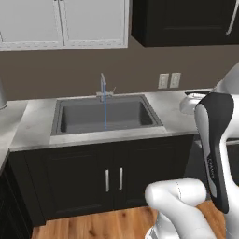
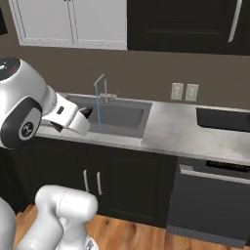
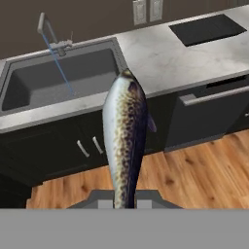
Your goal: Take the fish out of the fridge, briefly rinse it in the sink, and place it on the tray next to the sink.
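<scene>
Fish [image 3: 125,141] is pinched at the tail end by the gripper [image 3: 125,202], jaws pressed together on it; the body runs away from the hand, head end far, speckled dark back on the right, pale silver flank on the left. In the hand view it is seen held in the air on the near side of the bench [image 3: 165,58], above the wooden floor [image 3: 180,180], not over the basin.

Sink [image 1: 106,115] is sunk into the pale marble bench, dark grey, with the silver faucet [image 1: 103,88] at its far edge. A thin stream of water [image 1: 105,112] is seen running from the spout into the basin.

Tray [image 2: 223,119] lies flat on the bench to the right of the sink, well apart from the basin, near the back wall. Two wall outlets [image 2: 184,91] are set above the bench between sink and tray.

Dark cabinet doors [image 1: 112,179] sit below the sink; a dishwasher [image 2: 210,202] front sits below the tray. The arm [image 2: 29,110] is seen bent at the near left of the sink in the right base view.
</scene>
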